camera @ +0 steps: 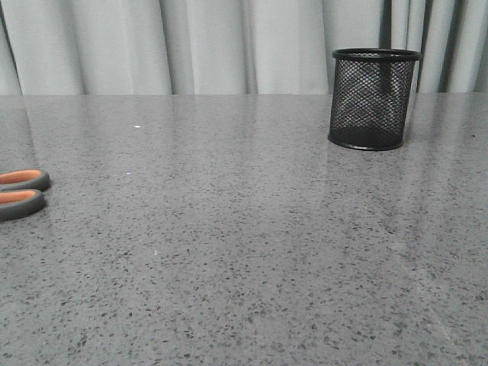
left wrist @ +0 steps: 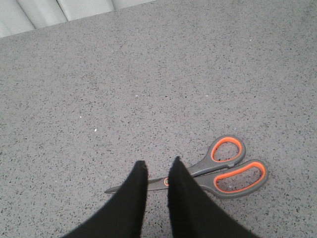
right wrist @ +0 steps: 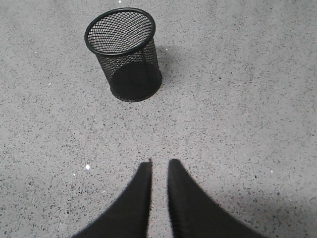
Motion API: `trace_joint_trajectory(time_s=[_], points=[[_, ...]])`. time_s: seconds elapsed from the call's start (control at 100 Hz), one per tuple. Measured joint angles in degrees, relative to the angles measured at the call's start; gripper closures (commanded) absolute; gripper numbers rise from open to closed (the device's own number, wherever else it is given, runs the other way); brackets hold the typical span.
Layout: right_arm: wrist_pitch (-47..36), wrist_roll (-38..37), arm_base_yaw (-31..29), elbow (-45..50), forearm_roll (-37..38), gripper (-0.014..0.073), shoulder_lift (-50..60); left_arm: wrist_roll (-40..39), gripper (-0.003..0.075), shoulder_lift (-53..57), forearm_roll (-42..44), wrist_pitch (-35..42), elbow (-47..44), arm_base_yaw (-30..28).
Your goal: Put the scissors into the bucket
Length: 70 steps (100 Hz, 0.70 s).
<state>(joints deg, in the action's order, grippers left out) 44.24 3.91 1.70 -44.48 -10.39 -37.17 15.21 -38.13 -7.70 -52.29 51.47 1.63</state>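
Note:
The scissors (camera: 21, 192) lie flat on the grey table; only their dark grey, orange-lined handle loops show at the front view's left edge. In the left wrist view the whole scissors (left wrist: 225, 171) show, blades closed. My left gripper (left wrist: 159, 161) hovers over the blades near the pivot, its jaws a little apart and holding nothing. The bucket (camera: 372, 99), a black wire-mesh cup, stands upright at the far right of the table. In the right wrist view the bucket (right wrist: 126, 54) is some way ahead of my right gripper (right wrist: 159, 162), whose jaws are narrowly apart and empty.
The grey speckled table (camera: 244, 252) runs across the whole front view, with pale curtains (camera: 213, 46) behind its far edge. Neither arm shows in the front view.

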Motion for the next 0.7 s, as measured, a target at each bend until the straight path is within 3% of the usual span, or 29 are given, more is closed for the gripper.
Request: trace_joint_trajectory(time_s=[0.05, 0.11, 0.47, 0.7], points=[[0.0, 0.1, 0.0, 0.0, 0.0, 0.0216, 0.0, 0.1, 0.0441, -0.4, 0.0, -0.1, 0.0, 0.0], [0.0, 0.1, 0.0, 0.0, 0.0, 0.0178, 0.0, 0.5, 0.0399, -1.2, 0.0, -0.3, 0.1, 0.0], [0.0, 0.1, 0.0, 0.0, 0.0, 0.0181, 0.0, 17.0, 0.0395, -16.8, -8.5, -12.0, 9.8, 0.0], [0.1, 1.0, 0.0, 0.0, 0.0, 0.0181, 0.0, 32.4, 0.0395, -33.0, -6.7, -18.1, 18.0, 3.1]])
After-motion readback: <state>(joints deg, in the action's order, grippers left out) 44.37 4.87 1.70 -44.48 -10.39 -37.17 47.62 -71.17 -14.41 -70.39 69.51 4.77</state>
